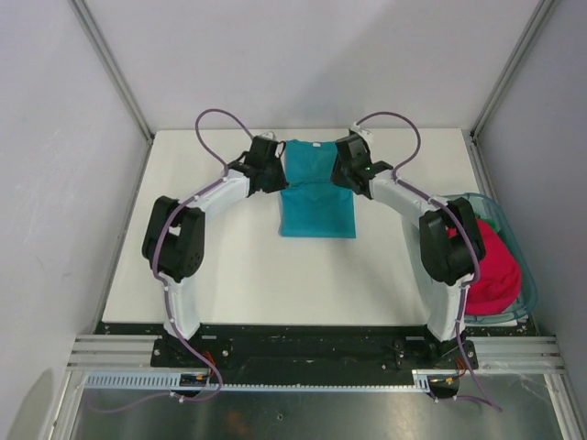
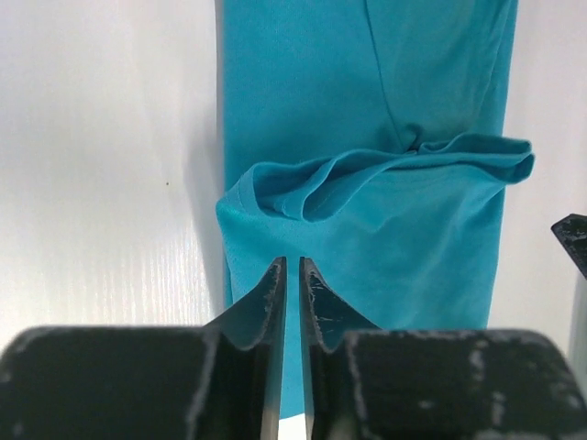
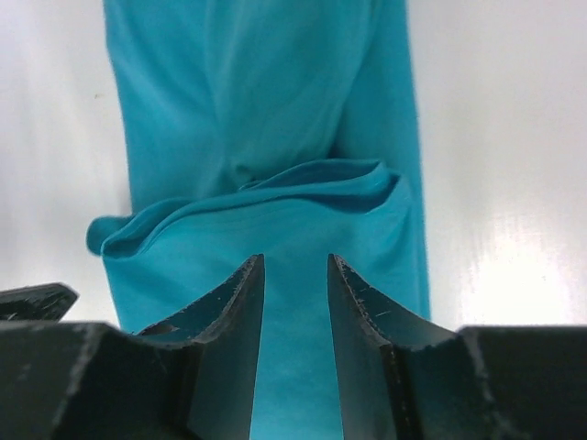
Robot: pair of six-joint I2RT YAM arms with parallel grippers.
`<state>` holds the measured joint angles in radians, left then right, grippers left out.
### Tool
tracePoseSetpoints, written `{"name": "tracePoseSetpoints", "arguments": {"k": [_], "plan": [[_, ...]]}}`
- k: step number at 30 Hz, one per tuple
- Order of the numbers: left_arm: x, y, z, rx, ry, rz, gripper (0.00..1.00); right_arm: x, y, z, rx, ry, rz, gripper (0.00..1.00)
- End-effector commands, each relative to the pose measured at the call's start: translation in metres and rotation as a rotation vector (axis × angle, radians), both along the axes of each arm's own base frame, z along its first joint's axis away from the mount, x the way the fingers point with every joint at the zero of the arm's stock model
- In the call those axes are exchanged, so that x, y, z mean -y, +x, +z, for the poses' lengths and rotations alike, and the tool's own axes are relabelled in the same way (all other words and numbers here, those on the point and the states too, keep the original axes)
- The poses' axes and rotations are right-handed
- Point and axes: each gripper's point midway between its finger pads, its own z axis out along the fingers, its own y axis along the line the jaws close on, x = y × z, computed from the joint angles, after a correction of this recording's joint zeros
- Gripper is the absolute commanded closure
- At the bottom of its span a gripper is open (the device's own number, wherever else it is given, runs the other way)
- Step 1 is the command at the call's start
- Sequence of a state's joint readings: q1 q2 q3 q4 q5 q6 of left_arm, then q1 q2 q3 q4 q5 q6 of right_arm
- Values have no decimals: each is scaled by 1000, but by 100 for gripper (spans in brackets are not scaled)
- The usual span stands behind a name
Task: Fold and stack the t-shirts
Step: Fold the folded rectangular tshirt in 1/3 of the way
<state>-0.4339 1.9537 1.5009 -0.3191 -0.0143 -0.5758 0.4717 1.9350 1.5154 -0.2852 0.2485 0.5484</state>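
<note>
Shirt, teal [image 1: 316,197], lies well left of basket [image 1: 500,211], edge bunched. My left gripper [image 2: 293,275] nearly shut, maybe pinching cloth, can't tell. My right gripper [image 3: 295,275] part open over cloth. One-sided pull makes crooked fold.

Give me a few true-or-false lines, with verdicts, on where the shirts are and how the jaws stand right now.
1. The teal t-shirt lies on the table, with the left gripper and right gripper at its far end. True.
2. The magenta t-shirt is stacked on the teal one. False: it sits in the translucent basket on the right.
3. The right jaws stand wider apart than the left. True.
4. The teal t-shirt lies fully flat. False: a raised fold crosses it.
</note>
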Motion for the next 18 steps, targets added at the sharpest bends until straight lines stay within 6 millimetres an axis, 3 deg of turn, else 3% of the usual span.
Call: {"name": "tracePoseSetpoints", "arguments": {"k": [1,5,11,18], "plan": [[7,-6,2,-4,-25,-34,90,-22,0,3,22,12,63,63],[12,-1,-8,-19,-26,-47,95,-34,5,-13,2,14,101,64],[23,21,-17,-13,-28,-71,96,-46,27,-26,-4,-1,137,65],[26,62,-38,-2,-27,-64,94,-29,54,-56,-51,-13,82,65]]}}
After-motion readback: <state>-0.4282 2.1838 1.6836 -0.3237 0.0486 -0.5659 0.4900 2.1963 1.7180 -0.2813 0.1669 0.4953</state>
